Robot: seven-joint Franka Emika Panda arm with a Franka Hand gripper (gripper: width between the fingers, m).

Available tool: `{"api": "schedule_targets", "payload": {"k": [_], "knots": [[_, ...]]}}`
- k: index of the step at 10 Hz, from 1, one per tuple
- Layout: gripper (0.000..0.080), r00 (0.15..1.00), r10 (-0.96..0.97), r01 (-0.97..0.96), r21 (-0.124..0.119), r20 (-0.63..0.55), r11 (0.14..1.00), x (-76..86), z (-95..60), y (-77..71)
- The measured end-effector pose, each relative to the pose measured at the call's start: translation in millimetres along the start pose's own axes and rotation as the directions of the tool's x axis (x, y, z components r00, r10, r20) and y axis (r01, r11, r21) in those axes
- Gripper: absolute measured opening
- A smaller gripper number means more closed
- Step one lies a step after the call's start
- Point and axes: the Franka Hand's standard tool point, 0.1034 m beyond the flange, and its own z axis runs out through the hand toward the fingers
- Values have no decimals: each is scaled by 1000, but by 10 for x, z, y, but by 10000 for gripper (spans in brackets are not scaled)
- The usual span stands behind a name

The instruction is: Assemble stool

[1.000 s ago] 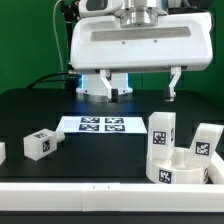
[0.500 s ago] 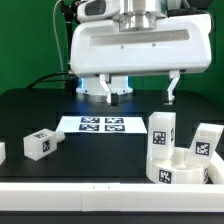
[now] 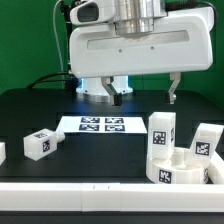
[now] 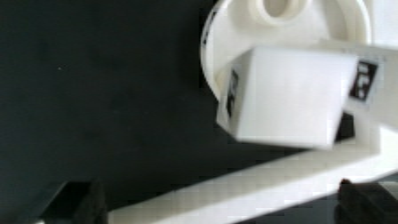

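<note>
The white round seat (image 3: pixel 183 166) lies at the front of the exterior view's right. Two tagged block legs (image 3: pixel 161 131) (image 3: pixel 207 141) stand on or against it. Another leg (image 3: pixel 41 143) lies loose at the left, and one more (image 3: pixel 2 152) is cut off by the left edge. My gripper (image 3: pixel 144 93) hangs open and empty above the table's front, well clear of all parts. In the wrist view the seat (image 4: pixel 267 22) and a leg (image 4: pixel 294 95) show beyond my open gripper (image 4: pixel 219 203), with dark fingertips (image 4: pixel 71 200) at both sides.
The marker board (image 3: pixel 100 125) lies flat in the table's middle. A long white border rail (image 3: pixel 90 195) runs along the front edge and crosses the wrist view (image 4: pixel 249 182). The arm's base stands at the back.
The gripper has turned slightly and stays open. No part has moved.
</note>
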Motion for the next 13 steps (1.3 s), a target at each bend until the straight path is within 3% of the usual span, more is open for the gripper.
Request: {"api": "schedule_targets", "payload": {"k": [2,3,7,13], "knots": [[649,993,116,-116,-30,0,993,-40,77,-94],[649,992,127,-127,-34,1,991,-12,133,-99],[649,993,115,-115,-32,2,993,-4,145,-81],[646,997,70,-70,-49,6,996,-90,342,-162]]}}
